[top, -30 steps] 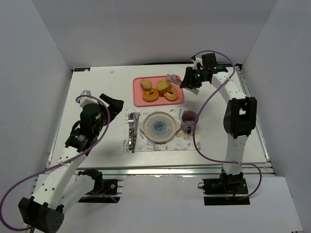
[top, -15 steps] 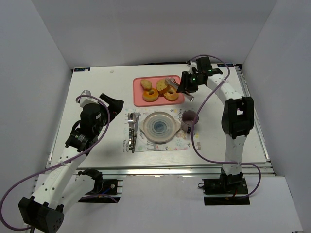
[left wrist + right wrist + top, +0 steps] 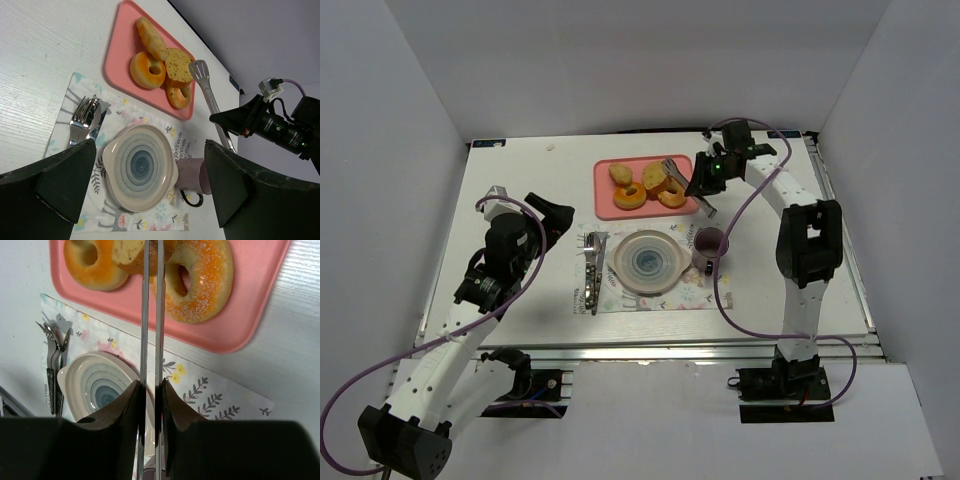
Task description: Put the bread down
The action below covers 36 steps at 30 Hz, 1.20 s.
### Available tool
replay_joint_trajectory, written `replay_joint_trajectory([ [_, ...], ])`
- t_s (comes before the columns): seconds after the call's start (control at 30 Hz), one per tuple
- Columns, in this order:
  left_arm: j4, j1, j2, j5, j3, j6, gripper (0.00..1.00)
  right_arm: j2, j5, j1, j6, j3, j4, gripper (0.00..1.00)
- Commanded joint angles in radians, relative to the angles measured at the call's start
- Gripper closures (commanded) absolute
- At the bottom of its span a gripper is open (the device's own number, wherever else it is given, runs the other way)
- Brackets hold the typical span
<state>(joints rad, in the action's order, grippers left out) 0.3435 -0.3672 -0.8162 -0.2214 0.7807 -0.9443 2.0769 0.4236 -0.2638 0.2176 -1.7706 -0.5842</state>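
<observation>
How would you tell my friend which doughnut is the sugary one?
Find the pink tray at the far side of the table, behind the plate. The sugary doughnut is the ring at the tray's right-hand corner, nearest the purple mug, by the metal tongs. Unlike the smooth, shiny ring next to it, this one is speckled with white sugar grains.

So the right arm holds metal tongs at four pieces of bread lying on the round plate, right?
Not quite. The left wrist view shows the round plate bare: the right arm holds metal tongs at four pieces of bread lying on the pink tray.
</observation>
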Motion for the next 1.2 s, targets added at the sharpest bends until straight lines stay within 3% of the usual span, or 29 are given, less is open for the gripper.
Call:
replay_joint_trajectory([
  [0.0,-0.006,0.002,0.018,-0.009,0.017,-0.001,0.02,-0.095,0.043,0.008,0.011,-0.012,0.032,0.82],
  [0.33,-0.008,0.002,0.034,-0.012,0.009,-0.007,0.02,-0.227,0.2,0.044,-0.003,0.017,0.026,0.85],
  [0.43,-0.011,0.002,0.035,-0.015,0.012,-0.004,0.02,-0.299,0.317,0.044,-0.058,0.12,-0.031,0.86],
  [0.6,-0.031,0.002,0.031,-0.01,0.011,-0.002,0.02,-0.438,0.431,0.028,-0.292,0.408,-0.167,0.87],
  [0.7,-0.037,0.002,0.028,-0.004,0.011,0.001,0.02,-0.533,0.434,0.002,-0.38,0.547,-0.187,0.88],
  [0.87,-0.047,0.002,0.031,0.013,-0.008,0.001,0.02,-0.586,0.365,-0.041,-0.377,0.641,-0.167,0.86],
  [0.97,-0.052,0.002,0.037,0.013,-0.012,0.001,0.02,-0.577,0.313,-0.049,-0.377,0.649,-0.164,0.73],
  [1.1,-0.051,0.002,0.057,0.005,-0.023,-0.001,0.02,-0.566,0.288,-0.054,-0.402,0.619,-0.192,0.44],
  [1.17,-0.051,0.002,0.074,0.002,-0.037,-0.007,0.02,-0.566,0.288,-0.054,-0.408,0.605,-0.198,0.42],
])
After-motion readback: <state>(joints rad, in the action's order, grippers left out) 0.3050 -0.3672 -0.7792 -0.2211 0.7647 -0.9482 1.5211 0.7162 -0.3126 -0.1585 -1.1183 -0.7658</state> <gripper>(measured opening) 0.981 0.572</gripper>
